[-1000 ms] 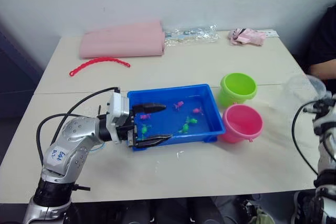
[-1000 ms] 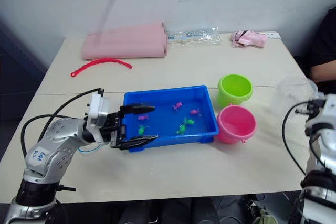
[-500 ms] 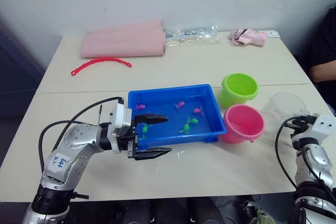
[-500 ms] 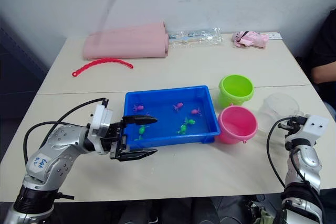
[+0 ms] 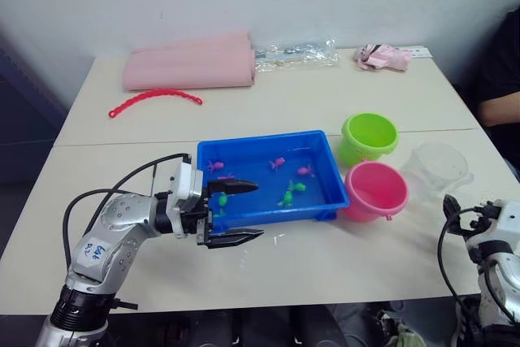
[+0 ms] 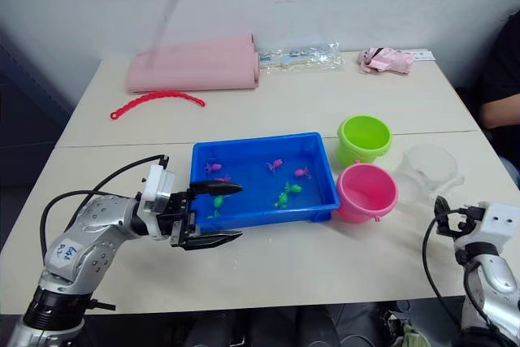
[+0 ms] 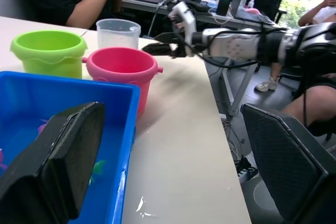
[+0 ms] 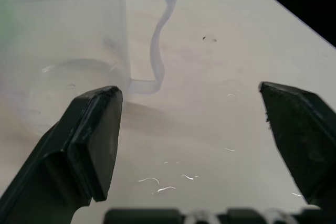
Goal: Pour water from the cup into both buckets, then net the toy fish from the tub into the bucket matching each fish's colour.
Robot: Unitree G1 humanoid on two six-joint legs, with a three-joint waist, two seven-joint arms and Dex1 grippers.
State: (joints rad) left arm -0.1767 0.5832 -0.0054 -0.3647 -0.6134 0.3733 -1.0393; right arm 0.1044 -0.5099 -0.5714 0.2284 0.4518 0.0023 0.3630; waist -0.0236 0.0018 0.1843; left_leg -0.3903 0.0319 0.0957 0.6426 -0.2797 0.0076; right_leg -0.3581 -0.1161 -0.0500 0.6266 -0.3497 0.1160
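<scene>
Pulled back from the cup (image 6: 429,170), the right gripper (image 8: 202,145) was left spread and empty, cup standing just beyond the pink bucket (image 6: 367,192). Left gripper (image 6: 213,214), also spread, was held at the tub's (image 6: 262,214) near-left corner.

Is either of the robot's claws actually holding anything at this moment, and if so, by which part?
Nothing is held. The left gripper is open over the tub's near corner, and the right gripper is open beside the cup, not touching it.
</scene>
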